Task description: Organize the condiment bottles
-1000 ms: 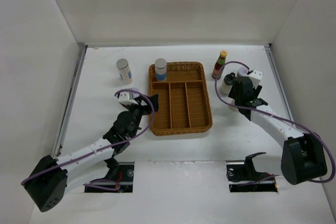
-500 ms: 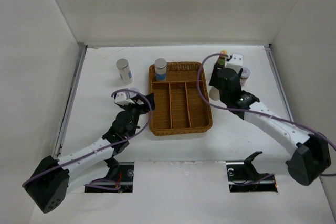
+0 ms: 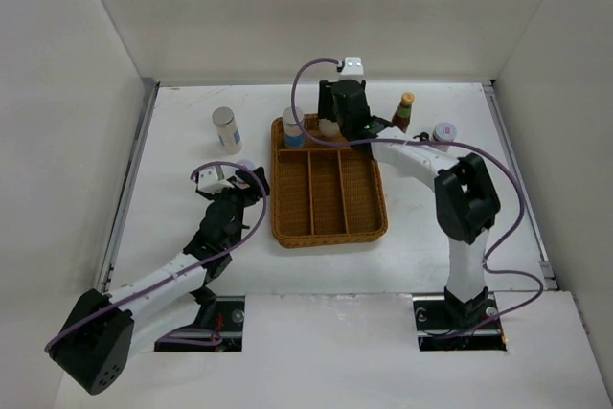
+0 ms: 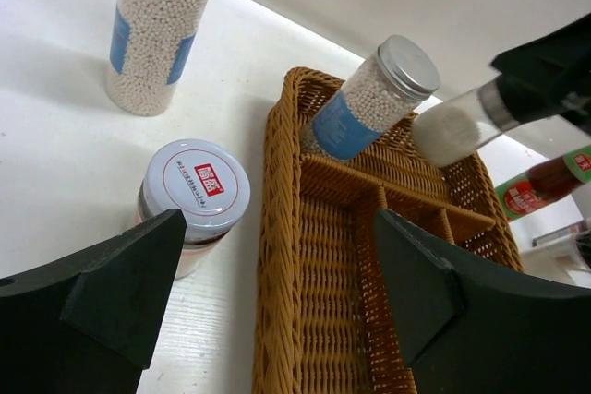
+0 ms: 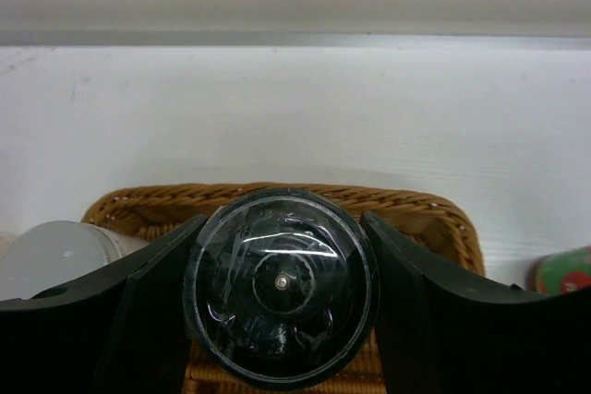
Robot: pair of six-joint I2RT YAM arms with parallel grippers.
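Observation:
My right gripper (image 3: 333, 122) is shut on the black-capped bottle (image 5: 280, 285), a white bottle (image 4: 457, 126), and holds it over the back compartment of the wicker tray (image 3: 329, 229). One silver-capped jar (image 3: 293, 126) stands in the tray's back left corner, leaning in the left wrist view (image 4: 369, 99). A second jar (image 3: 225, 128) stands on the table to the left. A shaker with a pale, red-labelled lid (image 4: 194, 191) stands beside the tray's left rim (image 4: 280, 136), just ahead of my open, empty left gripper (image 4: 277, 256). The slim sauce bottle (image 3: 402, 114) and another shaker (image 3: 442, 131) stand right of the tray.
The tray's three long front compartments hold nothing. White walls close in the table at the back and both sides. The right arm's cable loops over the table's right half.
My right arm has swung left with the black-capped bottle, from the table's right side to above the tray's back compartment. My left gripper has drawn back slightly to the left.

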